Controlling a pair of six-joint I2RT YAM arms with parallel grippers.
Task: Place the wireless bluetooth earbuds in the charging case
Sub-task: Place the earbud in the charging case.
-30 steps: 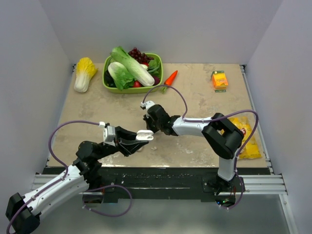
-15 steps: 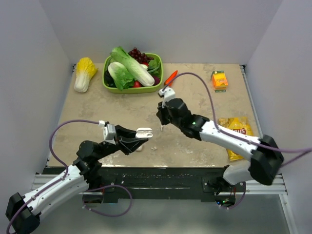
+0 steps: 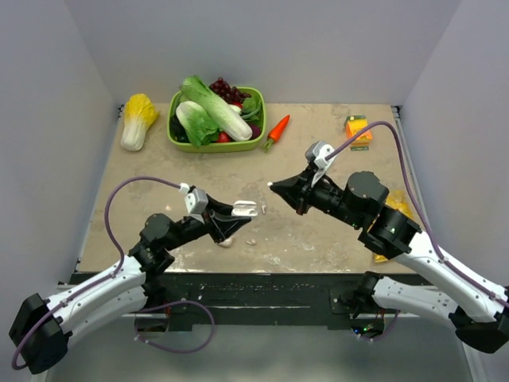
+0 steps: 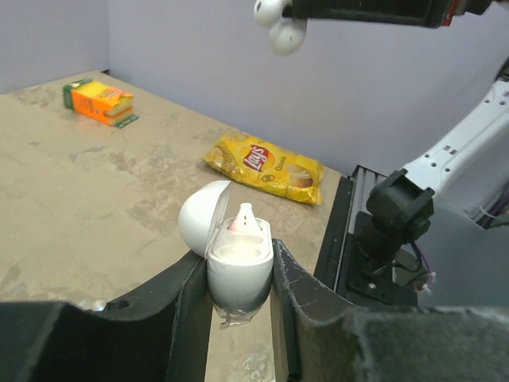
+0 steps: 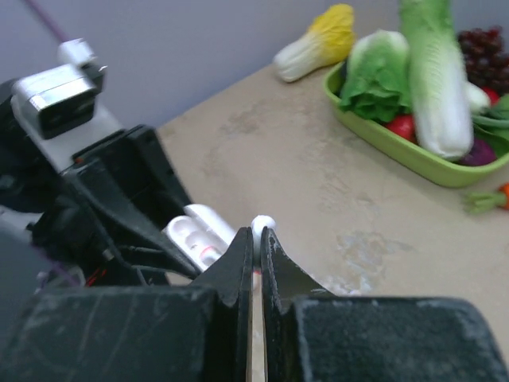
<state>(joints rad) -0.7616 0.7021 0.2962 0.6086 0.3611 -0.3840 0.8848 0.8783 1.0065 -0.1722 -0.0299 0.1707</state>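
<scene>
My right gripper (image 5: 256,237) has its fingers pressed almost flat together. At the very tips they pinch an earbud (image 5: 263,222), a small white bulb poking just past them. My left gripper (image 4: 239,263) is clamped on the charging case (image 4: 238,285), one finger against each side of its rounded cream-white body. The case stands upright in that grip with its lid (image 4: 197,219) hinged open to the side. A second earbud (image 4: 243,216) sits in the hollow, its pointed end sticking up above the rim.

The pinched earbud and the case do not touch. From above, my right fingertips point toward the open case from the right, near it, with bare table (image 3: 159,167) showing in the gap. From my left wrist, the pinched earbud hangs high above and beyond the case's mouth. From my right wrist, the case lies just to the left of my tips and lower, its pale inner wells turned toward me.

Further out, a yellow chip bag (image 4: 266,163) lies flat on the table behind the case, near the right edge. An orange carton (image 4: 99,102) sits toward the far right corner. At the far side, a green basket (image 3: 211,148) holds leafy vegetables (image 3: 215,107). A carrot (image 3: 278,127) lies just beside the basket's right end, and a yellow-tipped cabbage (image 3: 137,119) lies apart on its left.
</scene>
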